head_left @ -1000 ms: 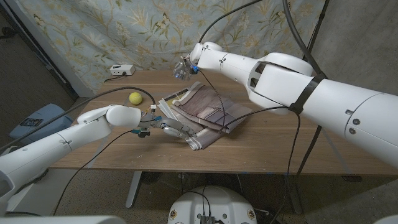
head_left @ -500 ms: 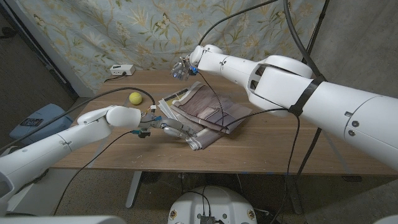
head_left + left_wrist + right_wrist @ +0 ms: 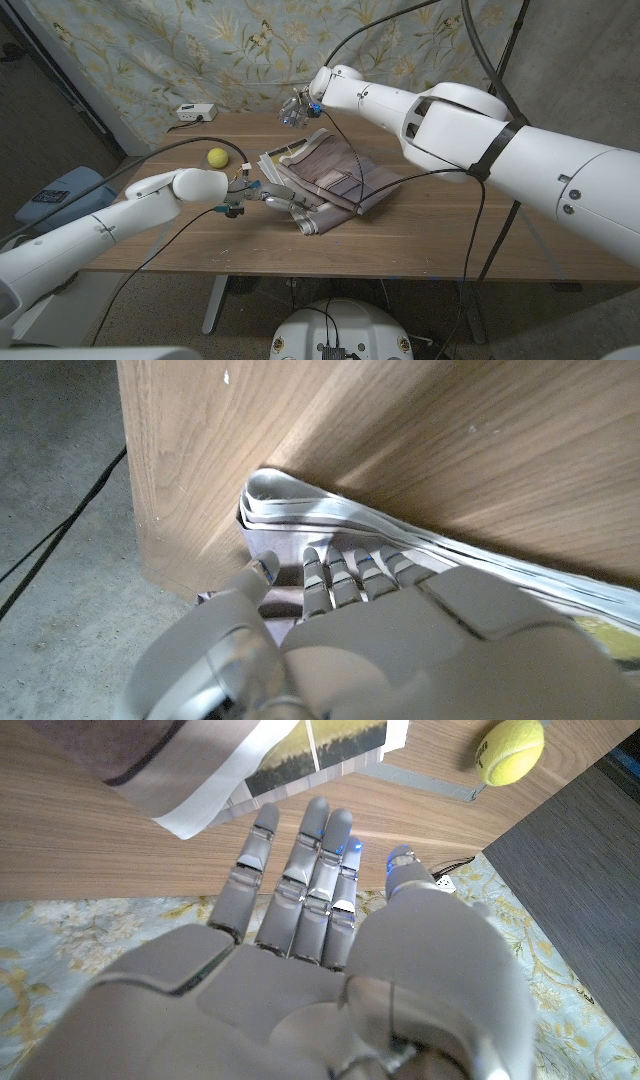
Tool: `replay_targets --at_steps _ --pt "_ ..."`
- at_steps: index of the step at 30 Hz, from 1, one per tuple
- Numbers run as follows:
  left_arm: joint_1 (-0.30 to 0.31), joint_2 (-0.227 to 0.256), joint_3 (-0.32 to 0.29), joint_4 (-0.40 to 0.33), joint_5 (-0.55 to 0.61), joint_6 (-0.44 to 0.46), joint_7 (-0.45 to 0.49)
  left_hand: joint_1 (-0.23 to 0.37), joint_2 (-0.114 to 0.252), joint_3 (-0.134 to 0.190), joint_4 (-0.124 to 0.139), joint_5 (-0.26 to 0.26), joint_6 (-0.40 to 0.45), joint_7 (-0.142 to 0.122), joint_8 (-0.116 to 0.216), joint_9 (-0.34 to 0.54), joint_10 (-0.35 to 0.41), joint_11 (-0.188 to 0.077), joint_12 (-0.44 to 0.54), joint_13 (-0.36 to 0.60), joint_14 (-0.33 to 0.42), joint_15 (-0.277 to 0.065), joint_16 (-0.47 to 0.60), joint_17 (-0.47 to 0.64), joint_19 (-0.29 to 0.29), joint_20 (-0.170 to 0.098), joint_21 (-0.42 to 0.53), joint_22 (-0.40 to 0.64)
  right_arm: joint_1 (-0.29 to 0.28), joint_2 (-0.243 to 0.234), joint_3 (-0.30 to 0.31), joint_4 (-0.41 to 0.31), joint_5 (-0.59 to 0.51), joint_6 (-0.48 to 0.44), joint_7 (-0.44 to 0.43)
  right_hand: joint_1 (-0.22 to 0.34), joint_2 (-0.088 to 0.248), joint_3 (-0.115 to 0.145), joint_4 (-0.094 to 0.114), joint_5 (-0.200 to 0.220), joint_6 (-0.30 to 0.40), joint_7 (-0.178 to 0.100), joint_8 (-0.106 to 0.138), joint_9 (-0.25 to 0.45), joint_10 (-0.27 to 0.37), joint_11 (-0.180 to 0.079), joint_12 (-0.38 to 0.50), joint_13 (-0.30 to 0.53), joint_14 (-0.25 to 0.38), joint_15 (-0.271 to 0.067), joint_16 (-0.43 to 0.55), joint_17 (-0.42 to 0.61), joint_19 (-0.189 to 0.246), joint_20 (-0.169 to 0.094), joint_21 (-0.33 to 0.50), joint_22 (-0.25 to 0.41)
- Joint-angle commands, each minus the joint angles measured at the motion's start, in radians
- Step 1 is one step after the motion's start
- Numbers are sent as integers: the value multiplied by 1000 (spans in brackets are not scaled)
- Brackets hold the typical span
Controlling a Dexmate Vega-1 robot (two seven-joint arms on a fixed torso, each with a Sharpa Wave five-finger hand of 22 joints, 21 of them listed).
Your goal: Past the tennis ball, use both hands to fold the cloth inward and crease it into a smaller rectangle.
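A: What changed in the last second?

B: The left hand (image 3: 262,197) rose a little and drew back slightly at the folded striped brown-and-white cloth (image 3: 325,180), fingers together and open at its near edge above the wooden desk (image 3: 420,235); no crease is being pressed. The right hand (image 3: 295,108) still hovers above the far edge, fingers extended, holding nothing.

A: Anything the wrist views add?

B: The left wrist view shows the stacked layers under the fingers; the right wrist view shows the yellow tennis ball (image 3: 510,750) beside the cloth's corner.

head cam high; wrist cams near cloth (image 3: 322,183)
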Motion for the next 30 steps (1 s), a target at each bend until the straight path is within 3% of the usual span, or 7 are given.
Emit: replay_targets --at_steps 1,17,30 --pt "4 -9 -22 -46 -20 46 55 7 -7 2 -9 0 13 -1 6 3 10 -2 9 3 18 -4 1 3 5 -1 7 3 23 -22 11 0 -14 -14 44 -10 -2 4 -2 1 0 -2 -6 3 -6 1 -5 2 -2 -1 -2 1 3 1 -1 4" --pt "-39 -30 -15 -49 -46 68 39 14 -6 1 -21 -3 17 -3 5 3 18 -2 10 3 27 -7 0 4 15 -2 9 3 25 -71 27 -8 -3 -6 32 -18 2 5 -6 0 1 -3 -12 3 -20 6 -8 6 -17 7 -9 3 4 3 0 4" --pt "-47 -32 -5 -34 -65 62 25 18 -3 -1 -29 -5 29 -5 6 3 29 -4 12 4 38 -8 1 5 23 0 11 3 21 -80 42 -9 11 -8 30 -24 4 5 -8 0 4 -4 -15 5 -34 8 -13 7 -23 11 -12 3 3 1 -1 4"
